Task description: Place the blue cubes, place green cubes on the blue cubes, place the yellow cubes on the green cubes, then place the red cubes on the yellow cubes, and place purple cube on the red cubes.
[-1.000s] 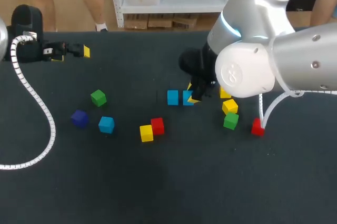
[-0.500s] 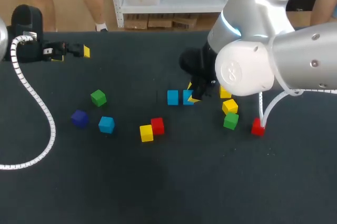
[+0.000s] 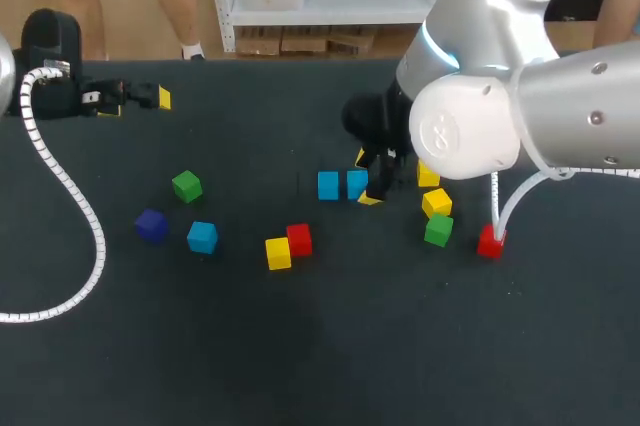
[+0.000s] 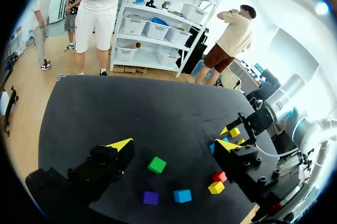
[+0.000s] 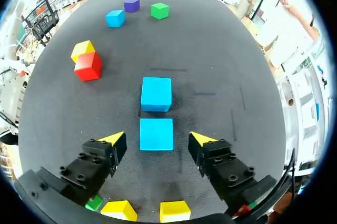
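Two blue cubes lie just apart near the middle of the dark table [image 3: 300, 366]; the right gripper [image 5: 158, 140] has its fingers spread on both sides of the right blue cube [image 5: 156, 134], without touching it, and the left blue cube [image 5: 156, 93] lies beside it. At the far left the left gripper [image 4: 174, 145] is spread wide and holds nothing. A green cube [image 3: 186, 186], a purple cube [image 3: 151, 225] and a third blue cube [image 3: 202, 237] lie left, and a yellow cube [image 3: 278, 253] touches a red cube [image 3: 299, 239] nearer.

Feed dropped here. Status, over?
Right pincer open, straddling blue cube. Left pincer open, empty. Second blue cube close ahead, nothing stacked.
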### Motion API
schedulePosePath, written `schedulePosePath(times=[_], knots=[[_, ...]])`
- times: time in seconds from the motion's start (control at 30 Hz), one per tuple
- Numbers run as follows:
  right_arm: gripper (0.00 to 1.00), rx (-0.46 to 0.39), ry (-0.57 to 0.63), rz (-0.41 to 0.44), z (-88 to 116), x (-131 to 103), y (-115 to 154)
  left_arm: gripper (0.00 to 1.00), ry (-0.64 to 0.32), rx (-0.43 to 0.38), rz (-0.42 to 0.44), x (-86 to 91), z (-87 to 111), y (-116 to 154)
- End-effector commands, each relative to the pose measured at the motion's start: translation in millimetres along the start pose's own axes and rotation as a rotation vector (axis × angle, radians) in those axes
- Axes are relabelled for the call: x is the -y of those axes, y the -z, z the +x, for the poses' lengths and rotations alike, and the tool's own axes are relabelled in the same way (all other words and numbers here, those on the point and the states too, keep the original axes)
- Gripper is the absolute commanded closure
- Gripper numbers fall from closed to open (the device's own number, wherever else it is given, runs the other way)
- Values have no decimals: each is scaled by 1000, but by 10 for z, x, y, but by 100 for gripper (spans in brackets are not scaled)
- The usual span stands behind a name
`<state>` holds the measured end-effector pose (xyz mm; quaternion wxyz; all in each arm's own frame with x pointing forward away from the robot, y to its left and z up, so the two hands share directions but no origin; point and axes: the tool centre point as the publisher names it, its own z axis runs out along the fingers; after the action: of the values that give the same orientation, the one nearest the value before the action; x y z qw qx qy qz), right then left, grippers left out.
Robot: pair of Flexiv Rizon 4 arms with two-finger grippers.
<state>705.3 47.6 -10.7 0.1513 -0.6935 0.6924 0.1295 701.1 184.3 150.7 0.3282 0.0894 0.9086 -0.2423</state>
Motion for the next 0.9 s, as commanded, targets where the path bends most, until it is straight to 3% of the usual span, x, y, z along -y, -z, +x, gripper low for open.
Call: schedulePosePath(times=[0.03, 0.07, 0.13, 0.2, 0.27, 0.67, 0.9], knots=[[20, 3, -4, 0, 22, 2, 50, 0, 0, 1, 1, -6, 2, -1], [20, 3, -5, 1, 29, -1, 72, 0, 0, 1, 1, -6, 2, -1], [7, 14, -11, 6, 46, -13, 127, 0, 0, 1, 1, -6, 2, -1], [7, 22, -11, 16, 53, -31, 208, 0, 0, 1, 1, -6, 2, -1], [0, 37, -13, 22, 67, -55, 297, 0, 0, 1, 1, -6, 2, -1], [0, 142, -25, 78, 223, -301, 941, 0, 0, 1, 1, -6, 2, -1], [0, 191, -51, 102, 437, -447, 1228, 0, 0, 1, 1, -6, 2, -1]])
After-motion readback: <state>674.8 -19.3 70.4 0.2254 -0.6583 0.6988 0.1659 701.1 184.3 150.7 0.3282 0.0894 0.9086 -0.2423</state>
